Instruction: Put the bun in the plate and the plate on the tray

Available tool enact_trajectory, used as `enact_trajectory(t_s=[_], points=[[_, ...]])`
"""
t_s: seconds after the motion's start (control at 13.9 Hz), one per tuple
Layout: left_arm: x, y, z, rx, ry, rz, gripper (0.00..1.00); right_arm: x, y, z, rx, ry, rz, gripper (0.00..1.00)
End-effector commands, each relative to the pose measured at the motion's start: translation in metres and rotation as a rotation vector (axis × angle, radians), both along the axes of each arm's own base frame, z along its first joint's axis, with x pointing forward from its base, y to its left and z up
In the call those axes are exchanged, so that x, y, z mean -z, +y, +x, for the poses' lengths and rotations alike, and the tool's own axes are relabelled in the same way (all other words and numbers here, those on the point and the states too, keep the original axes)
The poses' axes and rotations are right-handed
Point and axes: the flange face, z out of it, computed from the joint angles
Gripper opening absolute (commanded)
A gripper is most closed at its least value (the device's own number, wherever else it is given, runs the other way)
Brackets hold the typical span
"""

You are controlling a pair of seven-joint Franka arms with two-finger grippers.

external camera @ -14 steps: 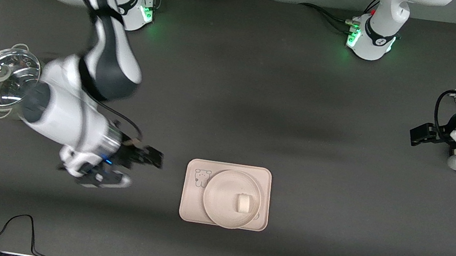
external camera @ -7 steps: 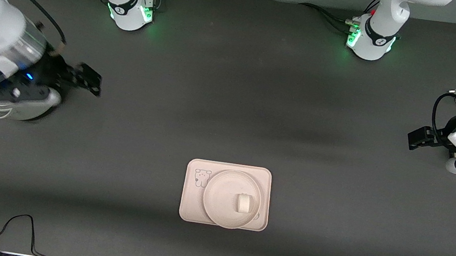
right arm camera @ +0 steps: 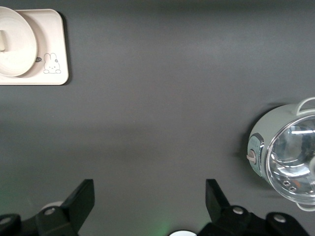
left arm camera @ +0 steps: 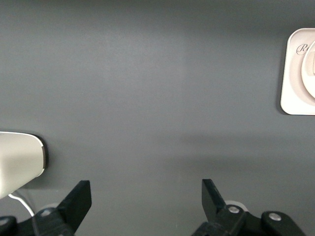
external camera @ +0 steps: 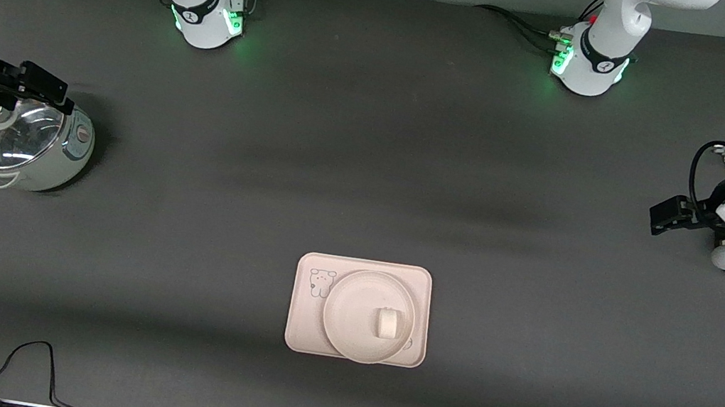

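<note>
We are seeing the bun (external camera: pixel 388 323) lying in the plate (external camera: pixel 351 324), which is sitting on the tray (external camera: pixel 301 327). Our right gripper (right arm camera: pixel 150 209) is hanging released over the pot (external camera: pixel 26 142), and our left gripper (left arm camera: pixel 145 206) is waiting released at its end of the table.

Both wrist views cut off the tray (left arm camera: pixel 295 78) and plate (right arm camera: pixel 17 42) at an edge.

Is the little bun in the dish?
Yes. The small off-white bun lies inside the round cream plate, which sits on the pinkish rectangular tray.
</note>
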Motion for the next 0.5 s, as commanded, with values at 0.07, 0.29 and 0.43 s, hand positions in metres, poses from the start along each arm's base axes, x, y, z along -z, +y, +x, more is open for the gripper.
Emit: enact_trajectory(t_s=[0.07,0.29,0.43], points=[[-0.0096,-0.0037,-0.0047,0.022,-0.003,-0.012,1.0,0.0099,0.0067,-0.0192,-0.023,-0.032,-0.068,1.0],[-0.0103,-0.0072,-0.0049,0.028,-0.005,-0.012,1.0,0.0121,0.011,-0.0193,-0.026,-0.027,-0.066,1.0],[-0.0093,-0.0089,-0.0049,0.031,-0.001,-0.012,1.0,0.0129,0.011,-0.0187,-0.026,-0.027,-0.066,1.0]])
